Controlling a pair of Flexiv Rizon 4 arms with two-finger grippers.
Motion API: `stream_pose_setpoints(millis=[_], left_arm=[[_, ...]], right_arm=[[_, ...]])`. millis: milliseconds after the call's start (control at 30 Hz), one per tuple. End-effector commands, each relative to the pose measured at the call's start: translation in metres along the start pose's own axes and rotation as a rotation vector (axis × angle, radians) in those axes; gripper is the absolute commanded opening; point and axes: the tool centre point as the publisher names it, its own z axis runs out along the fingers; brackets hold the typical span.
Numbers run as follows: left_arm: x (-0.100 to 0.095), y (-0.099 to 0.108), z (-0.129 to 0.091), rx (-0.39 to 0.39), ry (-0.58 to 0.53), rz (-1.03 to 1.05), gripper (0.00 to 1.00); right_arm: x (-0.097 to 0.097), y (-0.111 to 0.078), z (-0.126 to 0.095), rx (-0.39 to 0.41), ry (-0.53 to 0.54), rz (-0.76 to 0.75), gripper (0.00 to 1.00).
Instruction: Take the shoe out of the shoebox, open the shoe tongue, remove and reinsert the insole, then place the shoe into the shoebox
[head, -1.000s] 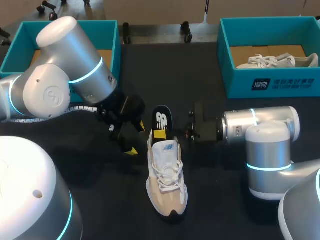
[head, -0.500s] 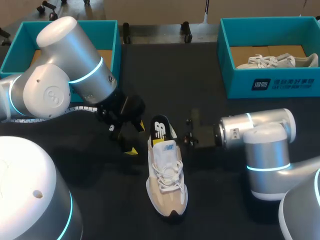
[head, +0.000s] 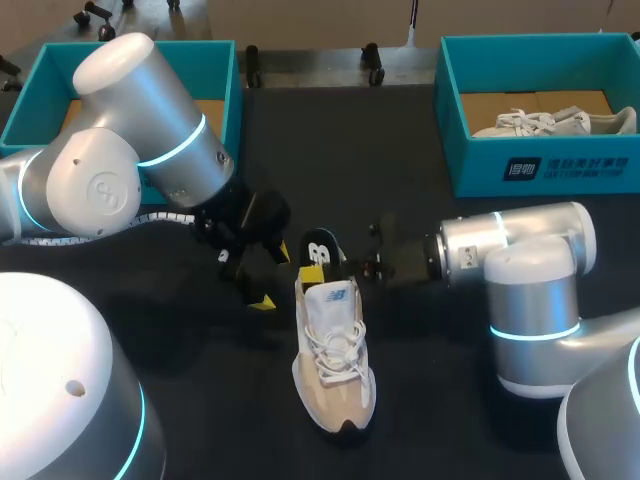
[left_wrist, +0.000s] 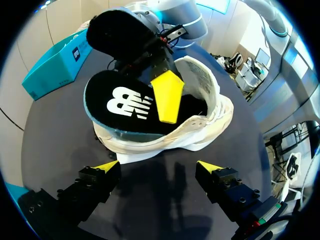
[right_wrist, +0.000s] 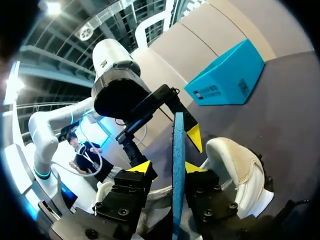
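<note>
1. Head view: the shoe (head: 333, 355) lay at centre frame on the black table (head: 430, 130), toe toward the lower edge.
2. The right gripper (right_wrist: 168, 167) was partly open around the insole (right_wrist: 178, 150), which stood partly inside the shoe's heel opening.
3. The left gripper (left_wrist: 158, 166) had its fingers apart and held nothing, just beside the heel.

Black table (head: 330, 130), boxed white shoe (head: 545, 123)

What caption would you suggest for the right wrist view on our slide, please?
The right gripper has the insole between its partly open fingers, edge-on at the heel of the white shoe.
</note>
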Motion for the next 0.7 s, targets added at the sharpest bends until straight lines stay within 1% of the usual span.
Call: stream_pose_setpoints(millis=[33,167,200,333,467,700], left_arm=[[0.0,0.001,0.001,0.001,-0.001,0.0,1.0],[0.0,0.001,0.001,0.001,-0.001,0.0,1.0],[0.0,0.001,0.001,0.001,-0.001,0.0,1.0],[0.0,0.001,0.001,0.001,-0.001,0.0,1.0],[0.0,0.001,0.001,0.001,-0.001,0.0,1.0],[0.0,0.001,0.001,0.001,-0.001,0.0,1.0]], right_arm=[[0.0,0.002,-0.004,-0.019,-0.003,-0.009,0.28],[-0.007,0.005,-0.004,-0.029,0.008,-0.005,0.07],[-0.009,0.005,-0.005,-0.033,0.018,-0.001,0.0],[-0.016,0.002,-0.006,-0.043,0.036,0.029,0.0],[-0.017,-0.004,-0.003,-0.039,0.04,0.056,0.0],[-0.015,-0.025,0.003,0.003,0.049,0.135,0.0]])
